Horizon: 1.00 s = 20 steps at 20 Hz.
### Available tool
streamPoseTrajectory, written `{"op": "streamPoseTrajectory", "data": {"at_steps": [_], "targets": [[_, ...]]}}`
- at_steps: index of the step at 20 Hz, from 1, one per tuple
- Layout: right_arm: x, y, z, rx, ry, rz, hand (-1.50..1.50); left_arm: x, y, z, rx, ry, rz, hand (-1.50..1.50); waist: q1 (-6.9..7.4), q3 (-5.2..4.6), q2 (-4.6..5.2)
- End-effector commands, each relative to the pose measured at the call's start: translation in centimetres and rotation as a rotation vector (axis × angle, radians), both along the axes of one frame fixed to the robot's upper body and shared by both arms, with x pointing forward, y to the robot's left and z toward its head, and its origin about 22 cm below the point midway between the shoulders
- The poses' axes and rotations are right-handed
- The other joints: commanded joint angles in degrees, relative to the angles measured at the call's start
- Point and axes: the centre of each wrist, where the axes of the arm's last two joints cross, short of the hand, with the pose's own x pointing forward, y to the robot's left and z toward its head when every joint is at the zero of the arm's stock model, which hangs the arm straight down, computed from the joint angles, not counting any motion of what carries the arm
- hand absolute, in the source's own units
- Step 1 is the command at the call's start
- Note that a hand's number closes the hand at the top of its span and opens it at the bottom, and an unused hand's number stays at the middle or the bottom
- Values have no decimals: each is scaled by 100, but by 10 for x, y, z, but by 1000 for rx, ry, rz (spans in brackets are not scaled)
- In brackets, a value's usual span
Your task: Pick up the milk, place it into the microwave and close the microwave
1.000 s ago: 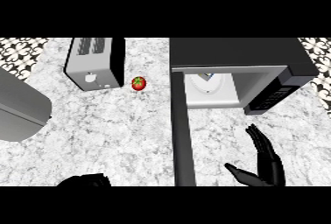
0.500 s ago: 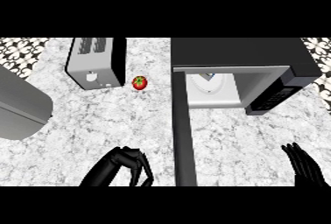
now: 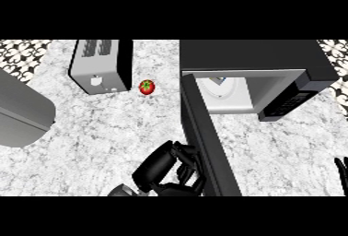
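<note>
From the head view I see a marble counter with a silver toaster standing at the back left, and a small red tomato just beside it on its right. A large grey rounded object, which I cannot identify, fills the left edge. At the back right stands the black microwave, its cavity open, and its door swings out toward me as a long dark bar across the middle of the counter.

Inside the cavity I make out the white milk carton, sitting at the left of the compartment, close behind the door's hinge end. It is well apart from both hands.

My left hand is low in the middle, fingers curled, their tips against the left face of the open door; nothing is held in it. Of my right hand only straight fingertips show at the lower right edge, well away from the microwave.
</note>
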Motion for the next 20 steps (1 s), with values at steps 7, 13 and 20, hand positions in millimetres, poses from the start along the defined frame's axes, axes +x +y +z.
{"op": "streamPoseTrajectory", "data": {"at_steps": [7,13,20], "targets": [[16,2,50,-1,-81,95,-150,-8,-65,-39,169,84,-31,150,-227,-11,52],[21,-2,66,-1,-118,218,-150,5,-81,-35,256,124,-81,-150,-505,-10,102],[32,-2,92,-14,-158,346,-150,20,-92,-6,62,99,-31,150,-913,-26,173]]}}
